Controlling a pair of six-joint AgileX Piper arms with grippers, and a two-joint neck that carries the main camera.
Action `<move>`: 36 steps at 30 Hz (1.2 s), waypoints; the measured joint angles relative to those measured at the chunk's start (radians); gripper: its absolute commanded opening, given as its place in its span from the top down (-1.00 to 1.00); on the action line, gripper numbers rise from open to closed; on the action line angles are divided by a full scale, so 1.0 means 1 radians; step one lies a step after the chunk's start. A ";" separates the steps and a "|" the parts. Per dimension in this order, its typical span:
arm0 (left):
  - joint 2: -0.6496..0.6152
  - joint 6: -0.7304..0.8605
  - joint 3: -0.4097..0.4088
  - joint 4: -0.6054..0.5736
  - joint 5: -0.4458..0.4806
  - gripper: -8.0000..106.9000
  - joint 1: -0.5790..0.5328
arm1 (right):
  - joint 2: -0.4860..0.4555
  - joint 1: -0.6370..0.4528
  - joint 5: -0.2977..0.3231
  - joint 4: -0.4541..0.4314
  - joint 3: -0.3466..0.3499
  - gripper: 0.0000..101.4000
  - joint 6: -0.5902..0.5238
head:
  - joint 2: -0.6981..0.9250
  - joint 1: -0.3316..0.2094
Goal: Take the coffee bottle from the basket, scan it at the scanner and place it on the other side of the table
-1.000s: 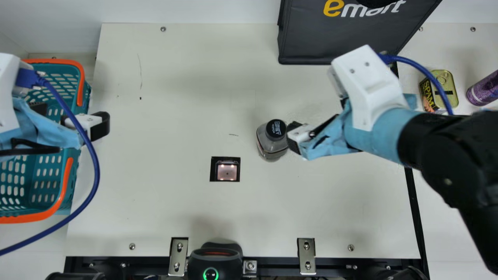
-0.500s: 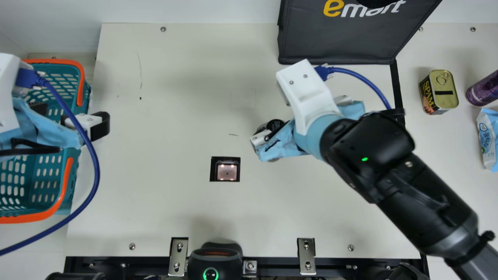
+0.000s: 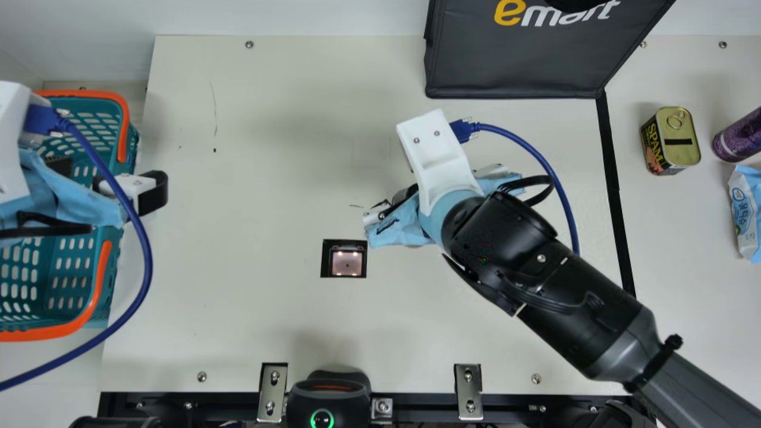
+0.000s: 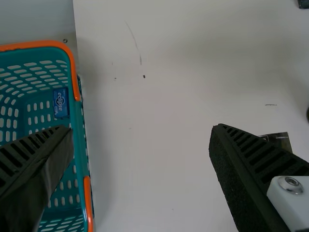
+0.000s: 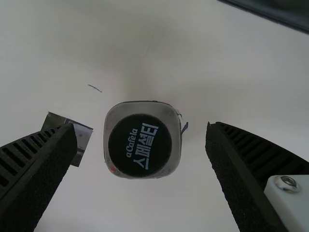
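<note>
Watching through the right wrist view, I see the coffee bottle (image 5: 142, 145) upright on the cream table (image 3: 250, 178), its dark cap facing my camera. My right gripper (image 3: 433, 193) is open around it: one ribbed finger stands on each side, and I make out a gap between the bottle and each of them, so nothing is gripped. In the main view the gripper and its wrist cover most of the bottle, which is out of the basket and near the scanner window (image 3: 348, 263), on my right-hand side of it. That window is a lit square in a black frame, set into the tabletop.

My left gripper (image 3: 107, 178) is open too and holds nothing. It hangs over the inner side of the teal basket (image 3: 74, 315), with one finger above the basket and the other out past its rim, over the table. Inside the basket, the left wrist view shows me a small blue packet (image 4: 61, 102) against the wall.

Toward the far edge I have a black bag (image 3: 511, 65). Over on my right, beyond a black strip (image 3: 612, 178), sit a SPAM can (image 3: 670, 141), a purple container (image 3: 740, 137) and a blue-and-white pack (image 3: 744, 211).
</note>
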 measured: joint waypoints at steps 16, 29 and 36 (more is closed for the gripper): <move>0.000 0.000 0.000 0.000 0.000 -0.71 0.000 | 0.039 0.031 -0.037 -0.049 0.007 0.71 0.102 | 0.002 0.000; 0.000 0.000 0.000 0.000 0.000 -0.71 0.000 | 0.030 0.052 0.066 -0.061 -0.108 1.00 0.108 | 0.002 0.000; 0.000 0.000 0.000 0.000 0.000 -0.71 0.000 | 0.006 0.039 0.109 -0.032 -0.176 1.00 0.077 | -0.095 0.000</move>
